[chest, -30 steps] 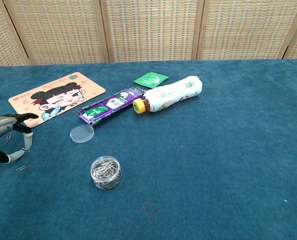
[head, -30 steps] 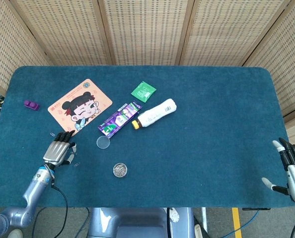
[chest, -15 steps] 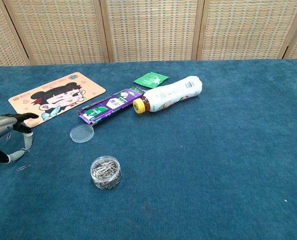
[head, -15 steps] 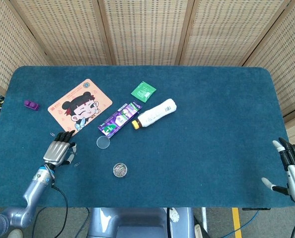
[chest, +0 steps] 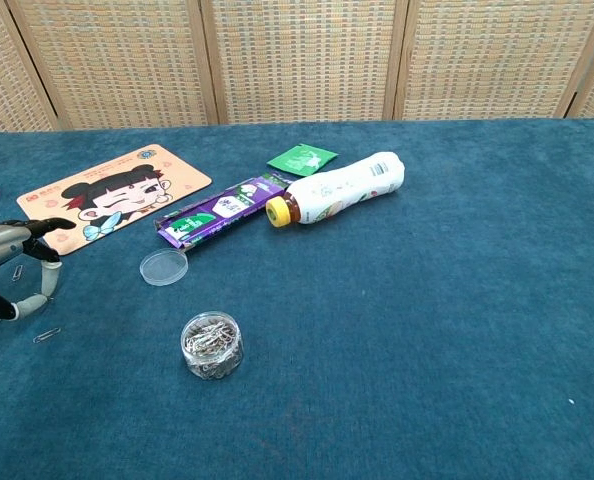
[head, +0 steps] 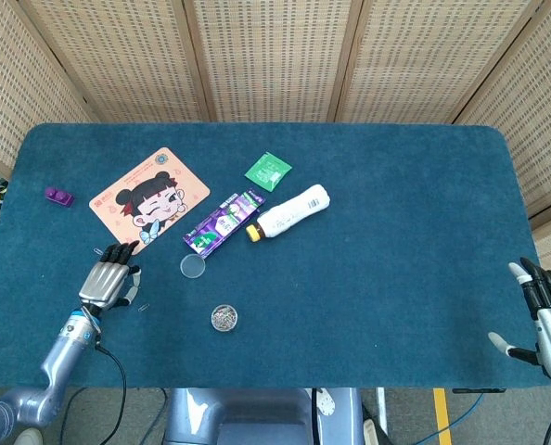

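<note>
My left hand (head: 107,281) hovers low over the blue table (head: 396,213) at its front left, just below the cartoon mat (head: 149,198). In the chest view the left hand (chest: 12,265) has its fingers stretched forward and its thumb bent down to the cloth. A loose paper clip (chest: 45,335) lies just in front of the thumb, and I see nothing gripped. My right hand (head: 546,311) hangs off the table's front right corner with fingers spread and empty; the chest view does not show it.
A round clear tub of paper clips (head: 224,318) stands near the front, with its lid (head: 194,266) beside the left hand. A purple box (head: 224,222), a lying white bottle (head: 292,210) and a green sachet (head: 268,171) sit mid-table. A purple piece (head: 58,196) lies far left.
The left hand has edged slightly left and its thumb has curled in over a clip that lay beside it. The right hand has not moved.
</note>
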Controlling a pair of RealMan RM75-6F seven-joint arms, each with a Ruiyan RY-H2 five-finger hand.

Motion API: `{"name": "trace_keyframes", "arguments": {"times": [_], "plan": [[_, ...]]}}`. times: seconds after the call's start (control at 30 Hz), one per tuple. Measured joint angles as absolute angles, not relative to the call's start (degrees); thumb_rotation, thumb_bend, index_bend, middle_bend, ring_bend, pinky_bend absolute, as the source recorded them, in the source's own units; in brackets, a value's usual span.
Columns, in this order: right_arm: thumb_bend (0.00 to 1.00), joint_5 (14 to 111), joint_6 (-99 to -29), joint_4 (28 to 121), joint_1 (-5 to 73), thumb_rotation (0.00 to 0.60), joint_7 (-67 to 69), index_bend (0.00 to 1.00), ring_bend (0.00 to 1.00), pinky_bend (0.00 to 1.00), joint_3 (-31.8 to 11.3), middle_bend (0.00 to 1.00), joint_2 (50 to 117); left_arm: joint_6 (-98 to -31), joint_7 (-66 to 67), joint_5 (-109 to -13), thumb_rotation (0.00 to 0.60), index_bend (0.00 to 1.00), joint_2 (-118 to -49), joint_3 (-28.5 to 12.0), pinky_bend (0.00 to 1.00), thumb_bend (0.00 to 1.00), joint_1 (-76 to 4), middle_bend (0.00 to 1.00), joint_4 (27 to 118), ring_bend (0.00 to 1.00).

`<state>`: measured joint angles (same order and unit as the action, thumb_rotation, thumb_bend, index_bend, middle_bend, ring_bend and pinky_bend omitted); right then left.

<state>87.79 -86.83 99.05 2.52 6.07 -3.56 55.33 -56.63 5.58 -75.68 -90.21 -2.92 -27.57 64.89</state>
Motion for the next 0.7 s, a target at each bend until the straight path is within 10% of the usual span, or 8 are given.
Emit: {"name": "trace_keyframes", "arguments": {"times": [0.7], "plan": [[0.0,87.7,-86.8,99.1,2.5,0.6,6.6,0.0,0.0,0.0,-3.6,0.0,55.1,-62.1,9.5,-92.5,0.6,0.86,-81.4,0.2,0.0,0.45,-31.4,0.0,87.9,0.0]]}}
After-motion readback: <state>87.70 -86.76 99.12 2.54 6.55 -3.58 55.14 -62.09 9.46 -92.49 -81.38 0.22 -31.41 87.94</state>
